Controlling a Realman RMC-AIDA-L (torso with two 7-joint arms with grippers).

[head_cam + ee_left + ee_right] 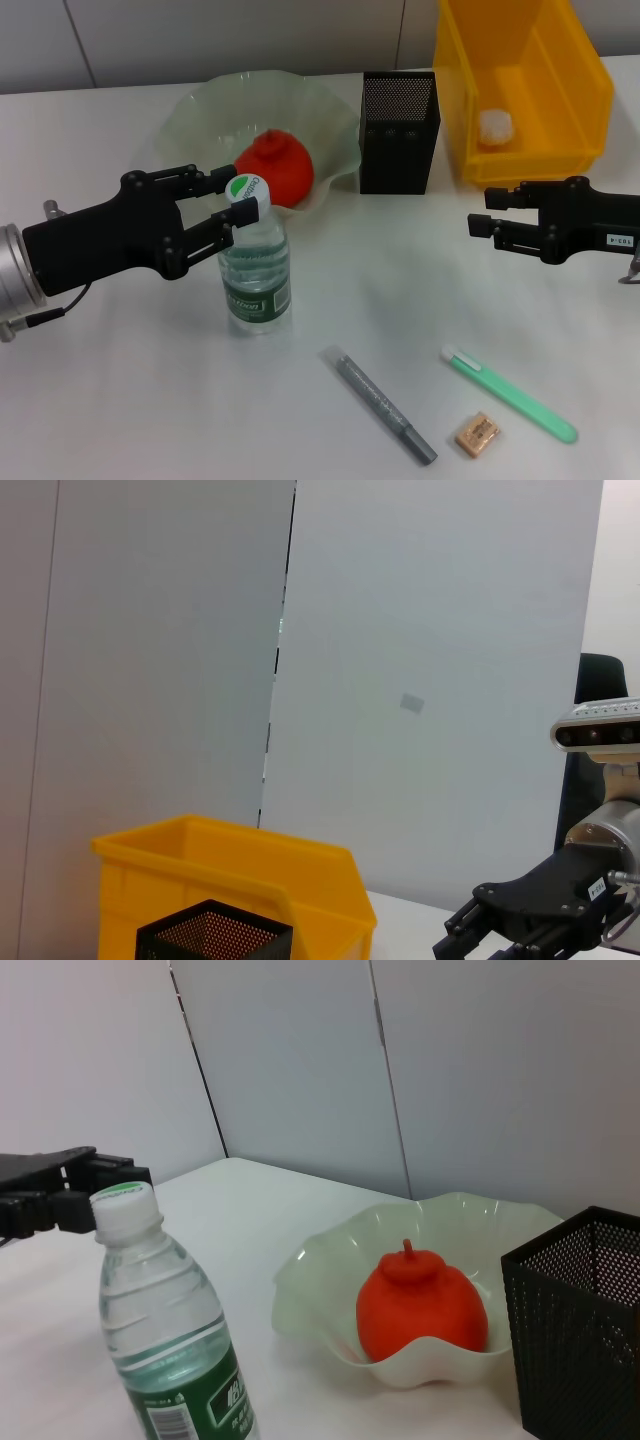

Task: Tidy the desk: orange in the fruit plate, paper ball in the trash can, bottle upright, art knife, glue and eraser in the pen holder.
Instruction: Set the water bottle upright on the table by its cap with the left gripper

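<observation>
Both arms (pixel 95 245) are matte black; the left shows a silver wrist collar, seemingly cabled.

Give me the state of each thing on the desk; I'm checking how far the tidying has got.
Bottle: upright, capped.
Orange: in the fruit plate.
Paper ball: in the trash can.
Pen holder: upright; contents not visible.
Grey pen-like stick: lying on the desk.
Green pen-like tool: lying on the desk.
Eraser: lying on the desk.
Left gripper: closed on the bottle cap.
Right gripper: hovering before the trash can.
</observation>
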